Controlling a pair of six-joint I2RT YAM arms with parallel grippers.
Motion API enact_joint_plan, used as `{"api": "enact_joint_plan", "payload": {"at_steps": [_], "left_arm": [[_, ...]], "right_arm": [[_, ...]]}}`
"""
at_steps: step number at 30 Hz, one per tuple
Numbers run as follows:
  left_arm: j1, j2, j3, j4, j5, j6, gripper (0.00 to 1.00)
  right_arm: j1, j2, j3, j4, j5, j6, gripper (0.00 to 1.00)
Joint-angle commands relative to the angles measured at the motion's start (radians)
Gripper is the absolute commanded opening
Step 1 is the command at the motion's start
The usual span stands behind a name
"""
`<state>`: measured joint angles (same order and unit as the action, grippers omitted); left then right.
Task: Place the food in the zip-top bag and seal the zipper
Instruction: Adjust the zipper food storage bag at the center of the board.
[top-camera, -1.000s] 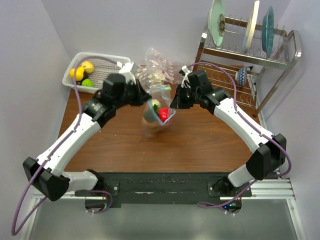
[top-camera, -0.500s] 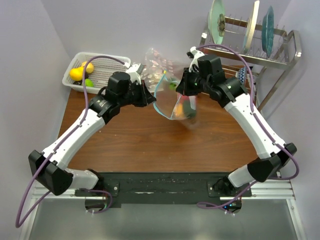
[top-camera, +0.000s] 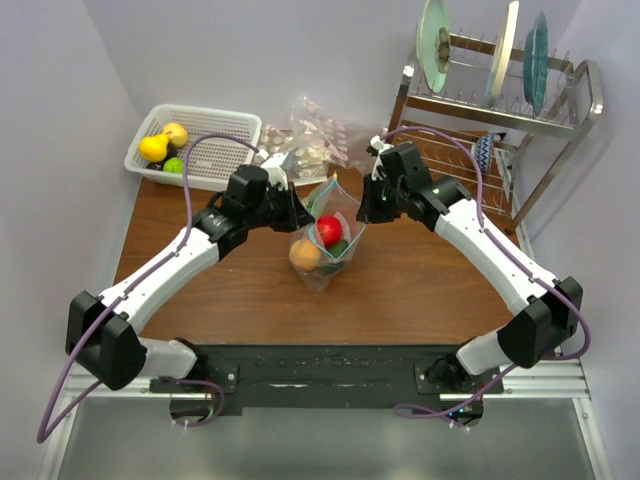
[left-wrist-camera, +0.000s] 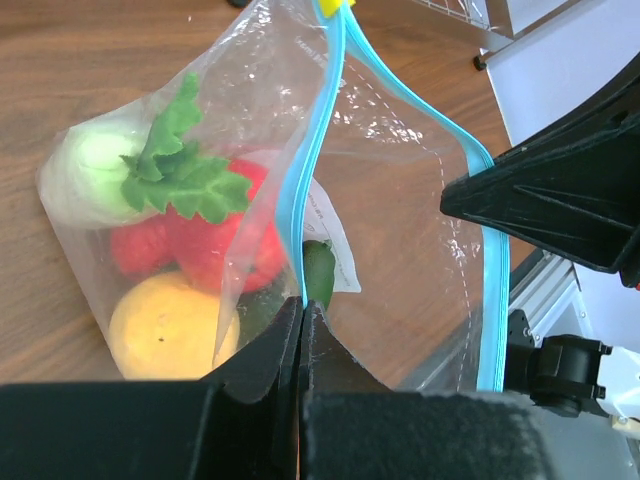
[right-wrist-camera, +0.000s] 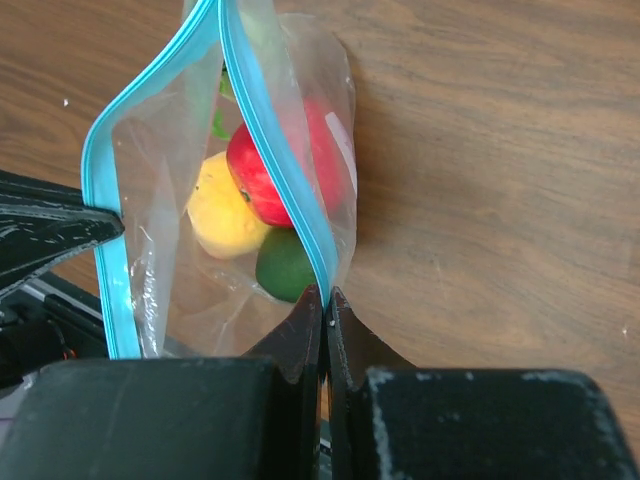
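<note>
The brown wooden tabletop (top-camera: 430, 290) carries everything. A metal wire dish rack (top-camera: 560, 115) with upright plates stands at its far right, and a white mesh basket (top-camera: 225, 150) sits at the far left corner. Between them at the back lies a heap of crumpled clear bags (top-camera: 320, 135).

In the middle, the clear zip-top bag with the light-blue rim (top-camera: 347, 212) hangs between the two arms. Its base seems to rest on the wood, though the overhead view does not settle that.

Inside it are a red round fruit (top-camera: 329, 230), a yellow-orange ball (top-camera: 305, 254), a dark green piece (left-wrist-camera: 318, 272) and a pale green leafy vegetable (left-wrist-camera: 100, 165). So much of the loading looks done. A yellow fruit (top-camera: 153, 148), a peach one (top-camera: 176, 133) and a green one (top-camera: 174, 165) lie in the basket. They may yet need to go in.

The thin light-blue zipper strip (left-wrist-camera: 320, 110) gapes in a wide loop, so sealing is not yet done.

The left fingers (left-wrist-camera: 265, 350) are pressed together, pinching one side of that strip. The right fingers (right-wrist-camera: 298, 335) are likewise clamped on the opposite side, which holds the mouth open.
</note>
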<state>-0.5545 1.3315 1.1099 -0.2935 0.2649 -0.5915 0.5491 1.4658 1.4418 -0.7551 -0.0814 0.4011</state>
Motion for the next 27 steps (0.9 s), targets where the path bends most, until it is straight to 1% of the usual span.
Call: {"api": "enact_joint_plan", "payload": {"at_steps": [1, 4, 5, 6, 8, 9, 12, 14, 16, 17, 18, 20, 21, 22, 23, 24, 25, 27], "left_arm": [[0.007, -0.017, 0.019, 0.073, 0.001, 0.004, 0.0], [0.016, -0.017, 0.057, 0.016, -0.026, 0.027, 0.0], [0.025, -0.018, 0.064, 0.008, -0.026, 0.033, 0.03], [0.03, -0.018, 0.074, 0.002, -0.024, 0.035, 0.09], [0.042, -0.02, 0.082, -0.009, -0.009, 0.036, 0.16], [0.045, -0.025, 0.087, -0.007, -0.004, 0.036, 0.22], [0.056, -0.029, 0.093, -0.009, 0.013, 0.033, 0.27], [0.062, -0.029, 0.096, -0.007, 0.025, 0.032, 0.28], [0.067, -0.029, 0.102, -0.006, 0.031, 0.032, 0.34], [0.074, -0.031, 0.106, -0.007, 0.031, 0.033, 0.4], [0.079, -0.029, 0.11, -0.013, 0.033, 0.036, 0.59], [0.109, -0.032, 0.122, -0.039, 0.033, 0.047, 0.79], [0.122, -0.035, 0.125, -0.05, 0.028, 0.053, 0.91], [0.134, -0.04, 0.13, -0.076, 0.019, 0.07, 0.96], [0.169, -0.049, 0.143, -0.094, 0.005, 0.078, 1.0], [0.191, -0.051, 0.152, -0.114, -0.024, 0.087, 1.0], [0.238, -0.054, 0.162, -0.151, -0.038, 0.099, 1.0], [0.28, -0.052, 0.197, -0.196, -0.077, 0.11, 1.0]], "right_arm": [[0.0, -0.045, 0.014, 0.083, 0.005, 0.015, 0.0], [-0.001, -0.048, 0.043, 0.073, 0.015, 0.01, 0.0], [0.0, -0.048, 0.051, 0.065, 0.02, 0.008, 0.0], [0.0, -0.048, 0.066, 0.063, 0.02, 0.007, 0.0], [0.0, -0.042, 0.081, 0.054, 0.02, 0.007, 0.0], [0.0, -0.041, 0.097, 0.051, 0.017, 0.007, 0.0], [0.0, -0.038, 0.123, 0.046, 0.011, 0.008, 0.0], [0.0, -0.035, 0.143, 0.043, 0.012, 0.008, 0.0], [0.0, -0.033, 0.149, 0.043, 0.011, 0.005, 0.0], [-0.001, -0.032, 0.143, 0.046, 0.012, 0.002, 0.0], [-0.002, -0.029, 0.137, 0.048, 0.014, -0.001, 0.0], [-0.001, -0.021, 0.108, 0.051, 0.029, -0.007, 0.0], [-0.002, -0.019, 0.092, 0.056, 0.035, -0.007, 0.0], [0.0, -0.016, 0.077, 0.063, 0.048, -0.008, 0.0], [0.0, -0.018, 0.046, 0.082, 0.052, -0.002, 0.0], [-0.001, -0.019, 0.033, 0.091, 0.055, 0.001, 0.0], [-0.002, -0.019, 0.02, 0.105, 0.054, 0.002, 0.0], [-0.002, -0.019, 0.0, 0.117, 0.049, 0.007, 0.0]]}}
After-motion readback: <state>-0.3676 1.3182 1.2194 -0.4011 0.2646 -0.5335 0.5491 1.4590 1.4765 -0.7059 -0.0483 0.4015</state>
